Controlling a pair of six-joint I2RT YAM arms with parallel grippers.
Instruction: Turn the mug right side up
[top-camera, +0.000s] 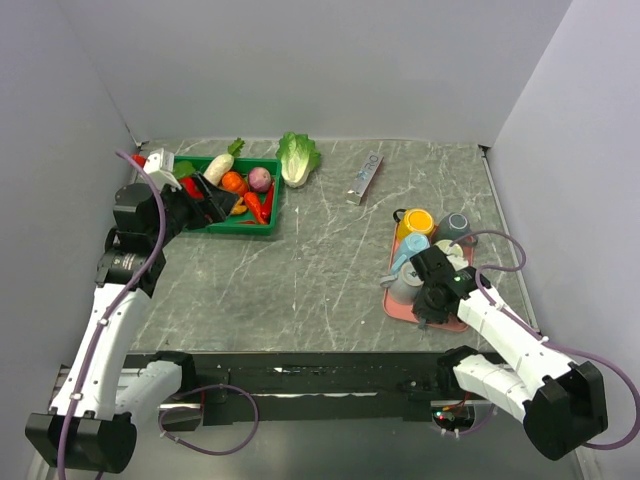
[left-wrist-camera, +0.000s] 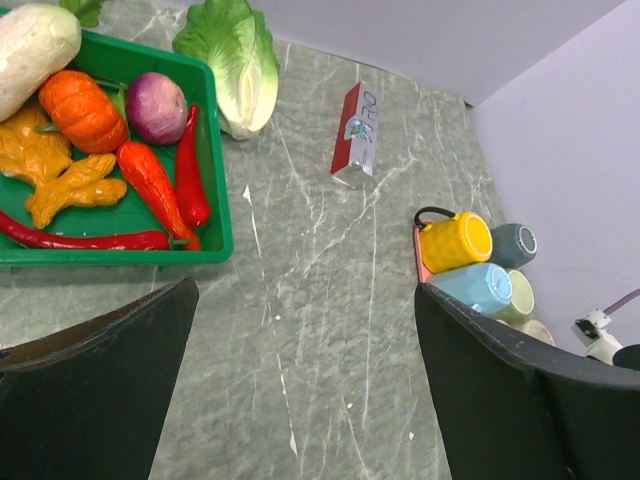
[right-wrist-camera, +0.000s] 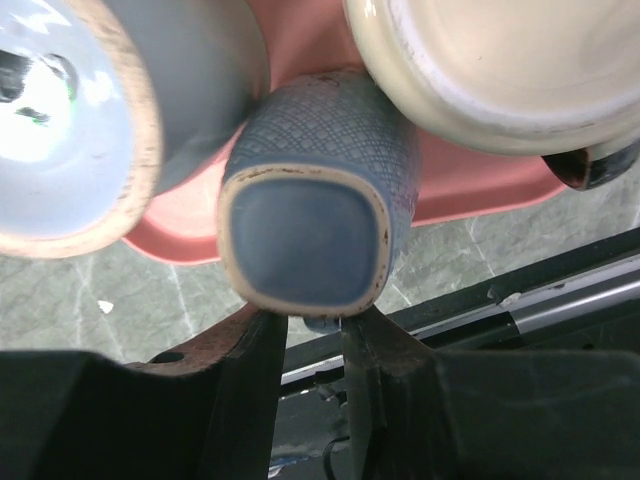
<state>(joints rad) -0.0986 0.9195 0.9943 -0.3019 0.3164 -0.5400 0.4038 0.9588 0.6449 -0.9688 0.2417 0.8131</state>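
Desk (top-camera: 320, 270), pink tray (right-wrist-camera: 480, 185) at 4 o'clock; grey-blue mug (right-wrist-camera: 305, 225) lies at the tray's 6 o'clock end. Right end effector (right-wrist-camera: 318, 345) appears pinched on its handle (right-wrist-camera: 320, 325); left end effector (left-wrist-camera: 305, 310) spread, at 10 o'clock. I judge the grasp made: next, lift clear of neighbour mugs (right-wrist-camera: 80, 120), roll upright.

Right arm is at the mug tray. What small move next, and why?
Probably a short lift straight up before any rotation. The right pincer looks closed on a bit of the blue textured mug, whose base faces the wrist camera, and it sits close between a pale blue mug and a cream mug over the pink tray; turning it there would likely knock them.
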